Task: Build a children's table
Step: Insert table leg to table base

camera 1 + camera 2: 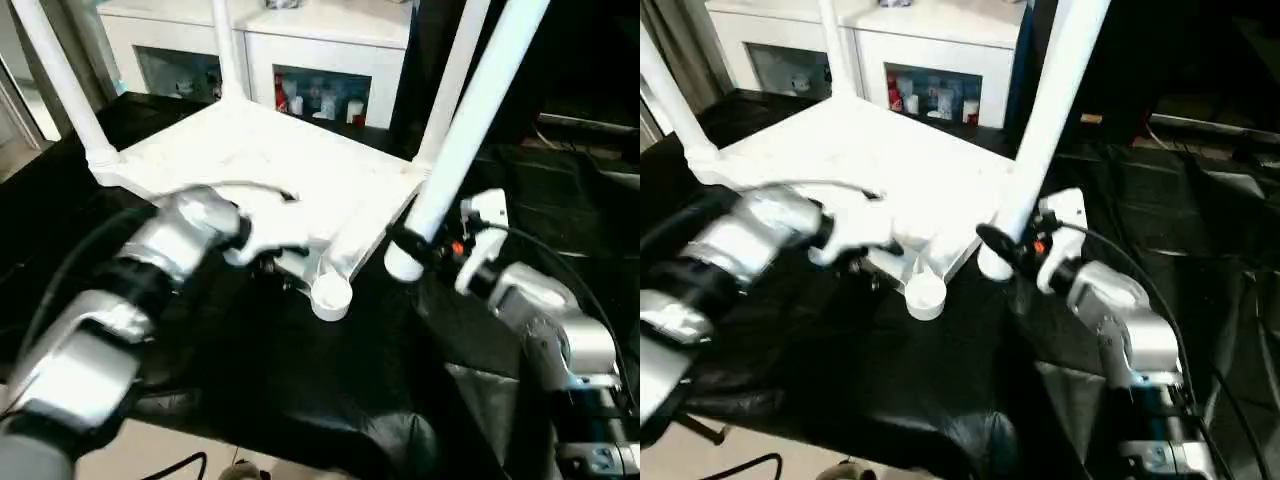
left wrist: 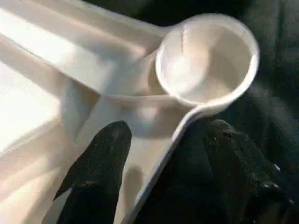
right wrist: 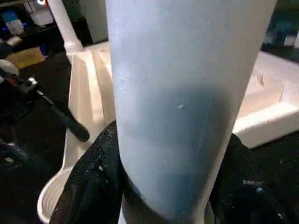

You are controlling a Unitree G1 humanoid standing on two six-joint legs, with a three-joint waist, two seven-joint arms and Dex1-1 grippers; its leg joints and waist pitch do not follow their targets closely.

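The white tabletop (image 1: 260,160) lies upside down on black cloth, with three white legs (image 1: 60,80) standing in its far and side sockets. Its near corner socket (image 1: 330,297) holds nothing. My left gripper (image 1: 268,262) is at the rim beside that socket. In the left wrist view one of its fingers (image 2: 98,172) is inside the rim and the other outside, open around the rim. My right gripper (image 1: 422,245) is shut on the fourth leg (image 1: 480,100) near its lower end. That end hangs tilted just right of the near socket, above the cloth.
A white cabinet (image 1: 320,50) with small items on its shelves stands behind the table. Black cloth (image 1: 300,390) covers the work surface and drapes over its front edge. Cables (image 1: 585,125) lie at the far right. Light floor shows at the bottom left.
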